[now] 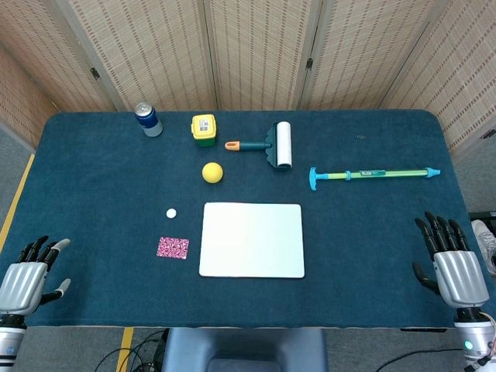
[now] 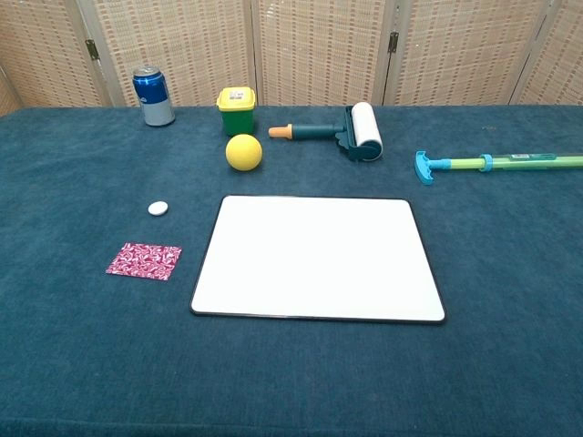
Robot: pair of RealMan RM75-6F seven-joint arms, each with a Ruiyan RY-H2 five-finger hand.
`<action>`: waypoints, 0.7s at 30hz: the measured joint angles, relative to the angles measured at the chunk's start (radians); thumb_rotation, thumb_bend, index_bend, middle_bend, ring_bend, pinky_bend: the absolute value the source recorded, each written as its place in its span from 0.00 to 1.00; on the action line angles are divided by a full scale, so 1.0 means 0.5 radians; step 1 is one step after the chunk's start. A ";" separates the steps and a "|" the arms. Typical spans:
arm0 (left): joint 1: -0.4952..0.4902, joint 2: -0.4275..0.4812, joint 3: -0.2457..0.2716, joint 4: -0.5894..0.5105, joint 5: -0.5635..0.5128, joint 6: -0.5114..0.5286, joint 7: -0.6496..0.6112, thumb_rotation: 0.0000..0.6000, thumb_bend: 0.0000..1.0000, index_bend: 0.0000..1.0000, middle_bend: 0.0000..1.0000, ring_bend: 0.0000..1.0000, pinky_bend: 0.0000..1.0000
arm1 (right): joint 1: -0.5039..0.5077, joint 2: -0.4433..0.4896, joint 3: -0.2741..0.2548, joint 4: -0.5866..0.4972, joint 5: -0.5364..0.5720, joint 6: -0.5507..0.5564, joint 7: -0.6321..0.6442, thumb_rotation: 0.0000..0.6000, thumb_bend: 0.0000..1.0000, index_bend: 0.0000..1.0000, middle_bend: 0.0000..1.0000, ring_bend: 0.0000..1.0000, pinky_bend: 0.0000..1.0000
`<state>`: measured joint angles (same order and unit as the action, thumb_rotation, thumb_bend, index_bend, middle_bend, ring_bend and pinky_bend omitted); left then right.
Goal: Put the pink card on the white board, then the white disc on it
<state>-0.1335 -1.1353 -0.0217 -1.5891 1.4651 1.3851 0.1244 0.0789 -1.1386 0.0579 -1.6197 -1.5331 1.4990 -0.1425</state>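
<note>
Head view takes in the whole blue-clothed table (image 1: 93,178), with the white board (image 1: 252,239) lying flat near its front middle and nothing resting on it. Just off the board's left edge, near its front corner, lies the pink card (image 1: 173,247), flat on the cloth and apart from the board. Behind the card, a little further back, sits the white disc (image 1: 171,212), a small round piece touching neither the card nor the board. Both hands hover over the front corners of the table, well apart from all of this: the left hand (image 1: 27,279) at the left front edge with its dark fingers spread and holding nothing, and the right hand (image 1: 452,263) at the right front edge, fingers likewise fanned apart and empty. Neither hand shows in the chest view. Behind the board stands a yellow ball (image 1: 212,172). Further back are a blue drink can (image 1: 148,119), upright near the rear left, a small yellow-lidded green container (image 1: 204,129), and a lint roller (image 1: 269,145) lying on its side with its orange-tipped handle pointing left. To the right lies a long green and blue toy pump (image 1: 373,174), parallel to the table's rear edge.
</note>
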 measured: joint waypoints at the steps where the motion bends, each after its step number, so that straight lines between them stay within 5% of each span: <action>1: -0.002 -0.004 0.000 0.003 -0.001 -0.002 0.006 1.00 0.32 0.19 0.25 0.10 0.16 | 0.003 -0.001 0.003 0.001 0.006 -0.005 0.000 1.00 0.26 0.00 0.00 0.00 0.00; 7: -0.007 0.008 0.006 -0.011 -0.007 -0.020 -0.003 1.00 0.32 0.17 0.25 0.10 0.16 | 0.014 -0.006 0.002 0.008 0.026 -0.040 -0.021 1.00 0.26 0.00 0.00 0.00 0.00; 11: -0.003 0.053 0.032 -0.098 0.026 -0.028 -0.052 1.00 0.32 0.15 0.34 0.15 0.17 | 0.015 -0.001 -0.023 -0.002 0.005 -0.055 -0.023 1.00 0.26 0.00 0.00 0.00 0.00; 13: -0.001 0.065 0.047 -0.112 0.071 -0.017 -0.062 1.00 0.32 0.15 0.58 0.36 0.26 | 0.013 0.000 -0.033 -0.009 0.001 -0.062 -0.028 1.00 0.26 0.00 0.00 0.00 0.00; 15: -0.002 0.060 0.051 -0.108 0.087 -0.010 -0.038 1.00 0.33 0.14 0.90 0.69 0.53 | 0.014 0.002 -0.034 -0.016 -0.002 -0.065 -0.029 1.00 0.26 0.00 0.00 0.00 0.00; 16: -0.008 0.056 0.053 -0.106 0.086 -0.018 -0.017 1.00 0.33 0.14 0.98 0.81 0.66 | 0.016 0.002 -0.033 -0.017 -0.005 -0.064 -0.031 1.00 0.26 0.00 0.00 0.00 0.00; 21: -0.090 0.078 0.056 -0.142 0.094 -0.167 -0.024 1.00 0.33 0.22 1.00 0.97 0.87 | 0.034 0.000 -0.030 -0.033 -0.043 -0.059 -0.029 1.00 0.26 0.00 0.00 0.00 0.00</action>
<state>-0.1786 -1.0964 0.0061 -1.6600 1.5122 1.3018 0.1124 0.0956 -1.1385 0.0431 -1.6363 -1.5545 1.4694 -0.1570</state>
